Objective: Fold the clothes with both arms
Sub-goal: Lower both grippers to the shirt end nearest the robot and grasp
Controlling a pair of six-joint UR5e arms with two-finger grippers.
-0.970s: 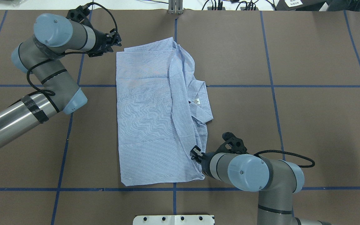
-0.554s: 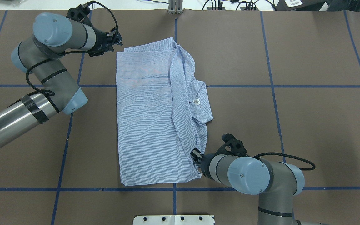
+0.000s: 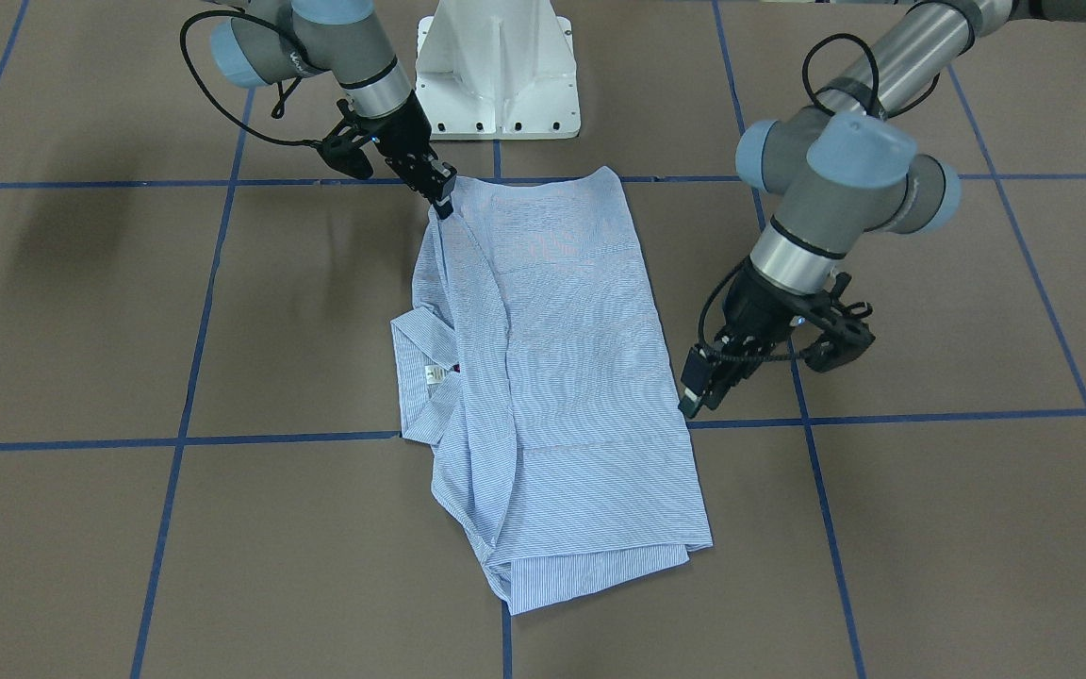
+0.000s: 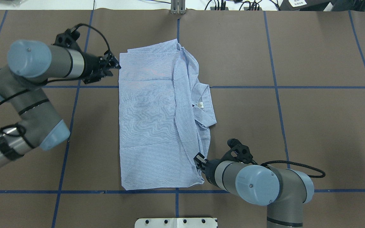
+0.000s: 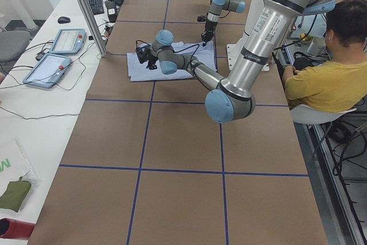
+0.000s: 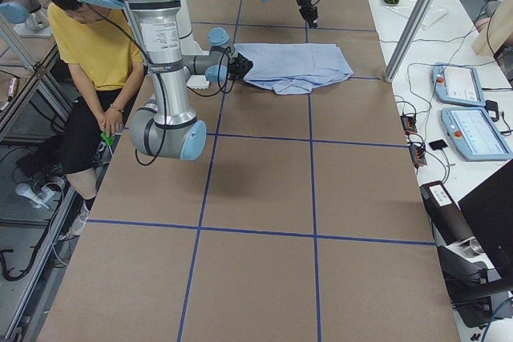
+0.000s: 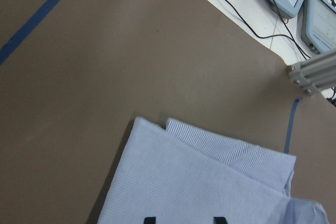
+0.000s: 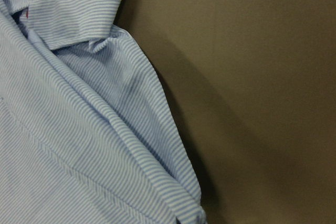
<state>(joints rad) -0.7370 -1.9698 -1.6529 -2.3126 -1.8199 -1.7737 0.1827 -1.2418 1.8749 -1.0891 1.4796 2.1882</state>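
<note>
**Both hands at the shirt's edges**

I see the shirt (image 4: 150, 126) lying flat on the table (image 4: 312, 126). It is folded into a long panel, with the collar and white neck label (image 4: 200, 104) turned out on its right side. My left hand (image 4: 117, 66) sits at the far end of the shirt's left edge. Its fingertips (image 7: 149, 219) are spread apart over the cloth and closed on nothing. My right hand (image 4: 198, 159) touches the near end of the right edge, at the bunched fold. It is shut, pinching the fabric.
</note>
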